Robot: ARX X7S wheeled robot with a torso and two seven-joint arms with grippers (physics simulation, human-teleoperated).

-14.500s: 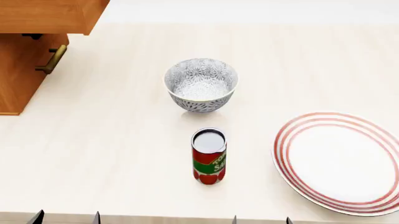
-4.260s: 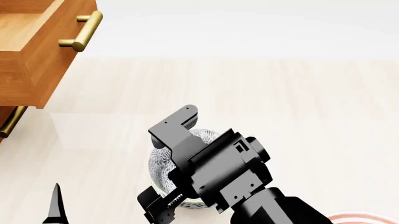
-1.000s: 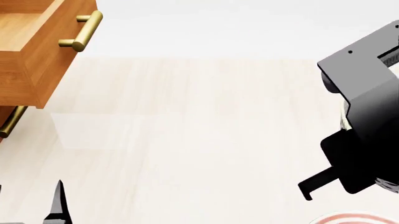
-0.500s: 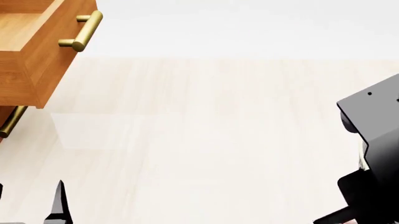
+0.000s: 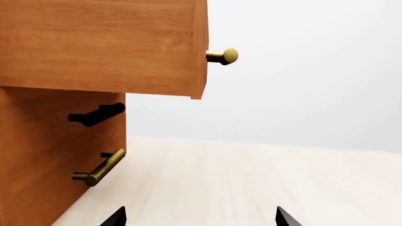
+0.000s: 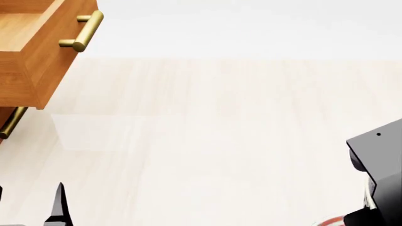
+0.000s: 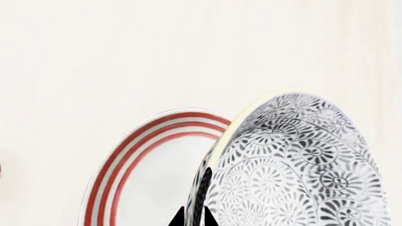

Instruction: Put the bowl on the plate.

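The right hand (image 7: 193, 217) grips the bowl (image 7: 295, 165) by its rim: in the right wrist view two dark fingertips close on the pale edge, one inside and one outside the wall, so the hand is narrow and holding the bowl. The patterned inside of the bowl fills the side of that view next to the fingers.

Beyond the bowl, in the same view, lies the plate (image 7: 144, 174), its red rings showing past the rim. The bowl overlaps the plate's edge there, so it looks to be over or just beside the near part of the plate, not yet centred on it. Whether the bowl's base touches the plate or hangs above it cannot be told.

In the head view the right arm (image 6: 380, 165) enters at the lower right corner, and a sliver of red ring (image 6: 326, 220) shows just beside it at the bottom edge. A thin strip of pattern (image 6: 370, 200) peeks out by the arm.

The coming move, as I judge it, turns on this: the plate's middle lies farther along from the bowl, across the rings, so the right hand needs to carry the bowl over the centre, lower it, then let go.

The left hand (image 5: 197, 217) is idle, well apart from both things. Only its two fingertips show, set wide, facing the wooden cabinet (image 5: 56, 155) and its open drawer (image 5: 100, 44) across the bare surface (image 6: 207, 141).
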